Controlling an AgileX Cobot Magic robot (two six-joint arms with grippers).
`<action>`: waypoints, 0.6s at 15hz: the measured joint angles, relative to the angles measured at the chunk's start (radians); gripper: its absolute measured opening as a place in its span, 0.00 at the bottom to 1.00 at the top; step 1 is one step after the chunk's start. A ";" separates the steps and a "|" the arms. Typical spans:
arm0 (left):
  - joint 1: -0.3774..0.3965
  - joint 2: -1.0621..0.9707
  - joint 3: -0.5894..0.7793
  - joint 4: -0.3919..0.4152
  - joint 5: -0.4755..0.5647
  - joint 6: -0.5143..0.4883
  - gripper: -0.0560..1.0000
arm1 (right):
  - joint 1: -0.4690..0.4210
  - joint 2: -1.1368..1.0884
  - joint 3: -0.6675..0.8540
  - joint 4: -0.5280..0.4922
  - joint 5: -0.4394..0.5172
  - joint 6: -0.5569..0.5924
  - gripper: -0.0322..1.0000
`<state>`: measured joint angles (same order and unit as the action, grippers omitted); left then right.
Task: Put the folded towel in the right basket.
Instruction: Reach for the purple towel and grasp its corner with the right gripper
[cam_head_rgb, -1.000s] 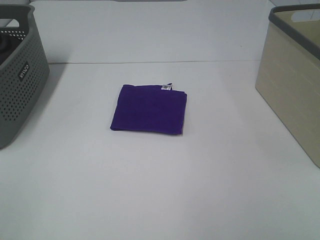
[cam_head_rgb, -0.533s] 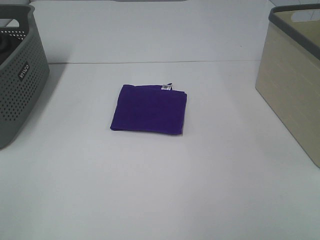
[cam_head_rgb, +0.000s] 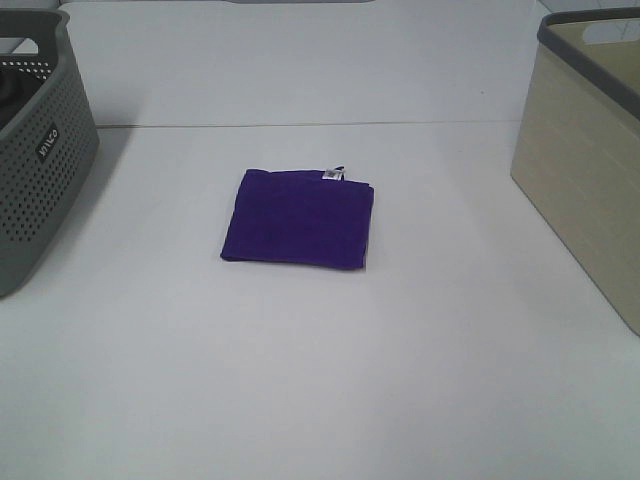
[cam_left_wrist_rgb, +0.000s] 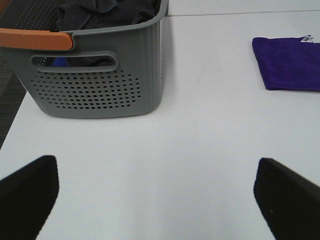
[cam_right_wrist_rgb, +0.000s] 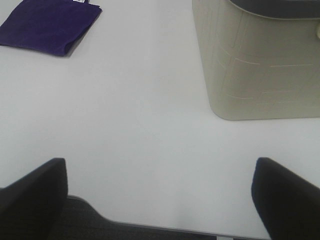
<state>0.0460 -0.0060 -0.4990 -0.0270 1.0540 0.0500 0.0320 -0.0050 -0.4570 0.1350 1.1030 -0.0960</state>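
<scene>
A folded purple towel (cam_head_rgb: 298, 219) with a small white tag lies flat in the middle of the white table; it also shows in the left wrist view (cam_left_wrist_rgb: 287, 63) and the right wrist view (cam_right_wrist_rgb: 47, 26). The beige right basket (cam_head_rgb: 590, 150) stands at the table's right edge and shows in the right wrist view (cam_right_wrist_rgb: 255, 65). Neither arm shows in the high view. My left gripper (cam_left_wrist_rgb: 157, 192) is open and empty near the table's front left. My right gripper (cam_right_wrist_rgb: 160, 197) is open and empty at the front right edge. Both are far from the towel.
A grey perforated basket (cam_head_rgb: 35, 150) stands at the left edge; the left wrist view shows dark cloth (cam_left_wrist_rgb: 105, 12) inside it and an orange handle (cam_left_wrist_rgb: 35, 38). The table's front edge (cam_right_wrist_rgb: 150, 227) lies just under my right gripper.
</scene>
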 joint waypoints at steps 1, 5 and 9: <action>0.000 0.000 0.000 0.000 0.000 0.000 0.99 | 0.000 0.000 0.000 0.000 0.000 0.000 0.96; 0.000 0.000 0.000 -0.001 0.000 0.000 0.99 | 0.000 0.000 0.000 0.000 0.000 0.000 0.96; 0.000 0.000 0.000 -0.001 0.000 0.000 0.99 | 0.000 0.016 0.000 -0.001 -0.001 -0.007 0.96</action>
<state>0.0460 -0.0060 -0.4990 -0.0280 1.0540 0.0500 0.0320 0.0110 -0.4570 0.1340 1.1020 -0.1030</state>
